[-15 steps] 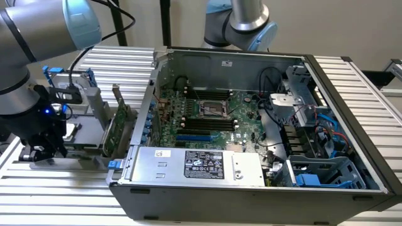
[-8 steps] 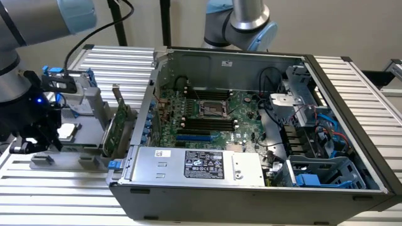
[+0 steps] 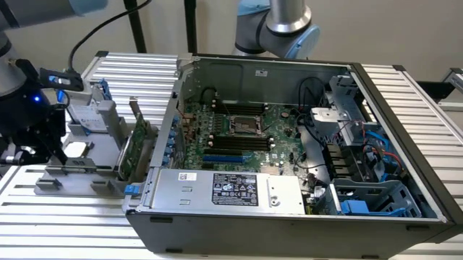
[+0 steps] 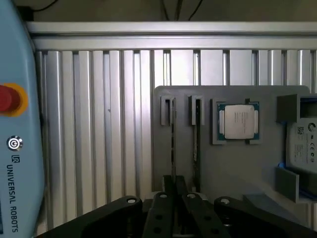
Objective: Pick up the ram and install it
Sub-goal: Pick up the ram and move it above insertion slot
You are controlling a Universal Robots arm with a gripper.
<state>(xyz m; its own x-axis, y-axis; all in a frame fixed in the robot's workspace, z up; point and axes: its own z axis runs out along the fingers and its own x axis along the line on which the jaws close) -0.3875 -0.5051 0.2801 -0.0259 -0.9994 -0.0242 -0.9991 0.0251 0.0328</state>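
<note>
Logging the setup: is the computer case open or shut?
Open: the computer case lies with its upper side uncovered, so its motherboard and silver power supply show inside.

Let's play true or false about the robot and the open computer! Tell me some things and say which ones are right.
1. The computer case has its side open. True.
2. The ram is plugged into the motherboard. False: it is held in the gripper above the grey tray, outside the case.
3. The gripper is over the grey tray, holding the ram. True.
4. The round button on the blue pendant is green. False: it is red.
5. A square silver chip lies in the grey tray. True.
</note>
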